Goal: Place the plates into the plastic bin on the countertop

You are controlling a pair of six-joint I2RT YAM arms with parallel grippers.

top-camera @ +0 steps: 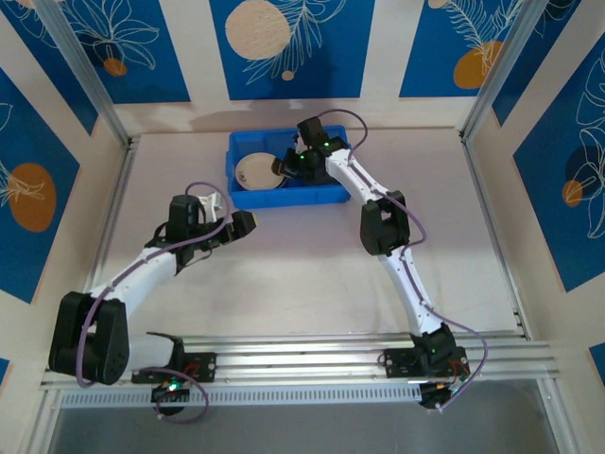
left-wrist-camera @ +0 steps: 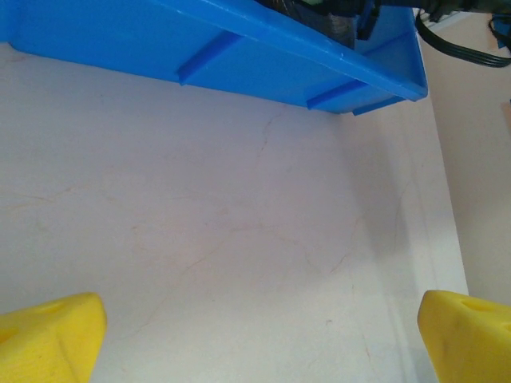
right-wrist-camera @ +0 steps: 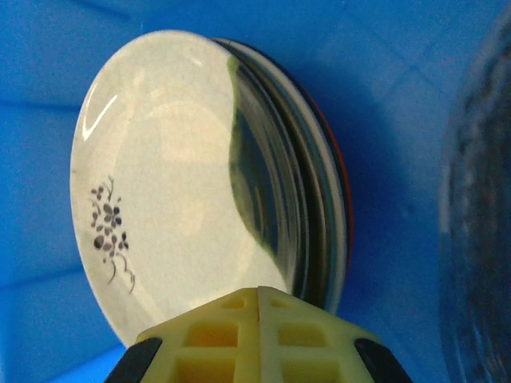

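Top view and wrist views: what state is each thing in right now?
Bin: upright on the countertop, holding plates.
Plates: stacked inside the bin, cream flowered one on top.
Left gripper: open, empty, over bare countertop.
Right gripper: shut, inside the bin by the stack.

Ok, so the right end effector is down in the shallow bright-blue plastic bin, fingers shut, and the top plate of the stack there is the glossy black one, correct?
Not quite. The top plate of the stack is round and cream with a small dark flower sprig, not glossy black; the right wrist view shows it. The rest holds: the right end effector is down in the shallow bright-blue plastic bin, fingers shut.
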